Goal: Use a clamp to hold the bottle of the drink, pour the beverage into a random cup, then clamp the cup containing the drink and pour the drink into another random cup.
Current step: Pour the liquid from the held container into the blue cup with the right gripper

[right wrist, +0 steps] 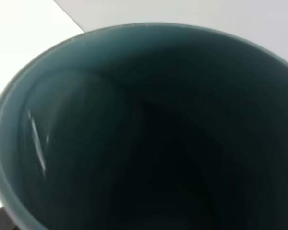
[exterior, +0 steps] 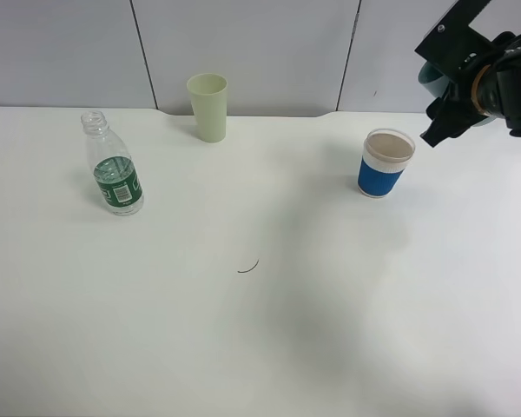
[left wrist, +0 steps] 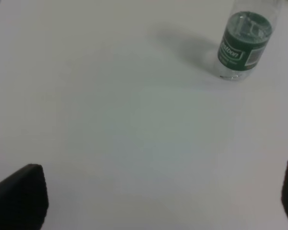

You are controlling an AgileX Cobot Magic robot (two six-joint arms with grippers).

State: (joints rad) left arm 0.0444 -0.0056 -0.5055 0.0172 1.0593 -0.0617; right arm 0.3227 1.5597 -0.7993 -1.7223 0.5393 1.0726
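Clearance decides the coming pour: the right gripper (exterior: 456, 100) hangs up and to the right of the blue-sleeved cup (exterior: 386, 162) in the high view, clenched on the teal cup (right wrist: 144, 110), of which only a sliver shows behind the black jaws there; the blue-sleeved cup stands upright on the table (exterior: 243, 347), mouth open, so the next move, as I judge it, is a tip of the teal cup's long axis toward it, nearly where the teal cup is now; the right wrist view looks into the teal cup, dark inside with one thin glint on the wall; how full it is I cannot tell, nor how far it leans; this arm is plainly the nearer one; the left gripper (left wrist: 153, 201) is out of the high view, jaws spread wide and holding nothing, with the bottle (left wrist: 242, 43) upright in its camera's sight; that bottle stands far to the left of the blue-sleeved cup, the pale green cup (exterior: 208, 106) left of it and further back, both well apart from it; a small dark mark (exterior: 248, 267) lies left and forward of it on bare table; the risk, I judge, is the narrow mouth: the teal rim must line up with it in the tilt, or the pour lands on the table, and a low jaw could knock the cup.
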